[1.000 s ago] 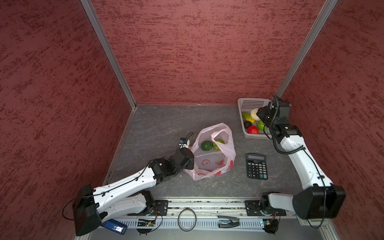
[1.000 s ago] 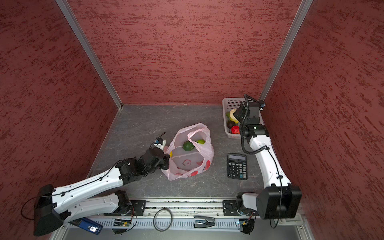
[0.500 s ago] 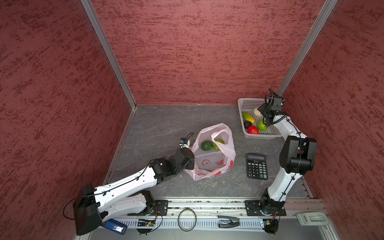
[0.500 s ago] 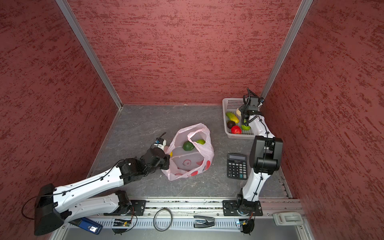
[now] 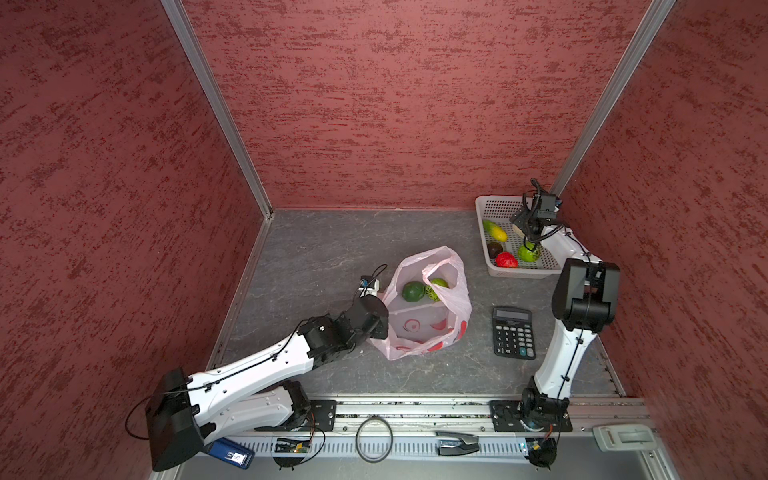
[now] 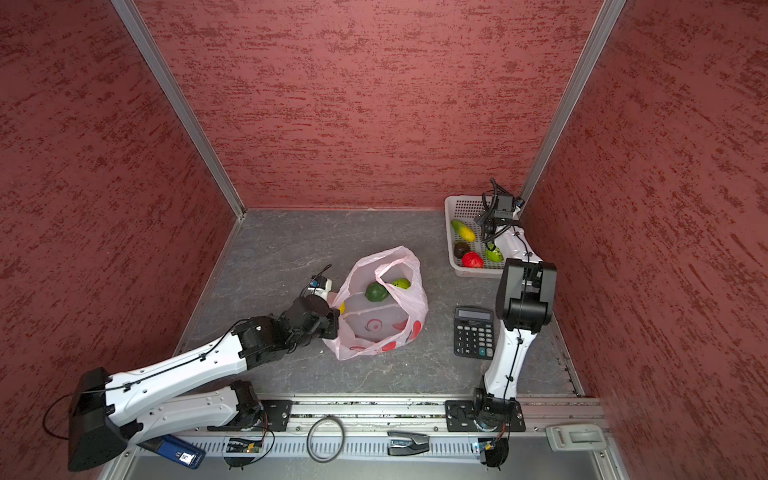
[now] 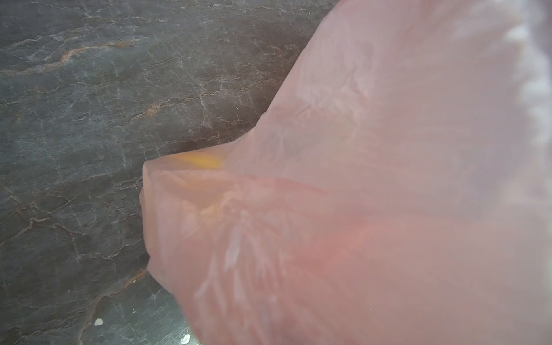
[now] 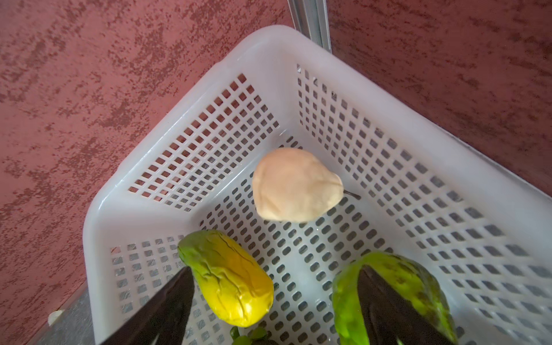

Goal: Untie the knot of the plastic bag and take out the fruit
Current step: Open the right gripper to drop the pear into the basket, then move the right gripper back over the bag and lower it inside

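My right claw (image 8: pixel 274 268), just spread, has dropped the pear (image 8: pixel 295 185) in the basket (image 8: pixel 268 47); my left claw (image 6: pixel 334 320) pinches the bag (image 5: pixel 436 328), fruit (image 5: pixel 412 291) still inside.

The plastic bag (image 7: pixel 358 194), close and blurred, lies on the dark veined desk (image 7: pixel 74 119), a yellow fruit (image 7: pixel 203 159) showing through its film.

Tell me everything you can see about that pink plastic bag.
The plastic bag is thin, translucent pale pink plastic with red and white prints. It sits crumpled on the grey floor, mouth open upward, no knot visible. A dark green fruit and a yellow-green fruit lie inside; a yellow piece shows through its side. The left gripper seems to pinch its left edge.
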